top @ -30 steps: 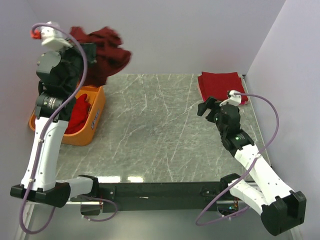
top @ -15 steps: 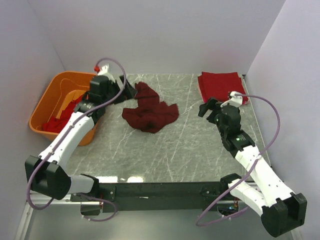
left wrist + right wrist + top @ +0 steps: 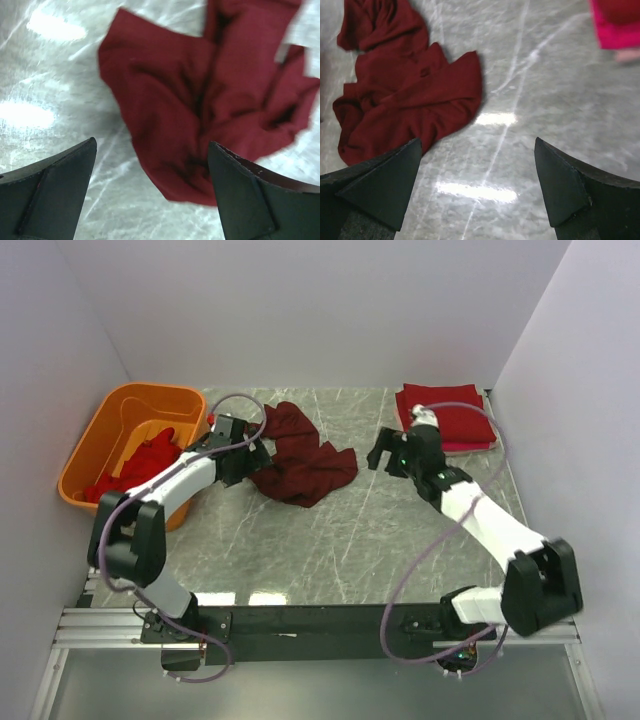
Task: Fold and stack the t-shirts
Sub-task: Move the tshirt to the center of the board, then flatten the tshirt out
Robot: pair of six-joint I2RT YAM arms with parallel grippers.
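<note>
Maroon t-shirt (image 3: 300, 465) crumpled on the marbled table (image 3: 330, 540) — my left gripper (image 3: 258, 455) spread wide beside it, my right gripper (image 3: 380, 452) spread too.

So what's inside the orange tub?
Inside the orange tub lie bunched bright red t-shirts. How many cannot be told: they overlap, and the left arm covers the tub's near corner.

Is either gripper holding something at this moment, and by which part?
Nothing is held. The left gripper and right gripper are both open, and the maroon t-shirt lies crumpled on the table.
</note>
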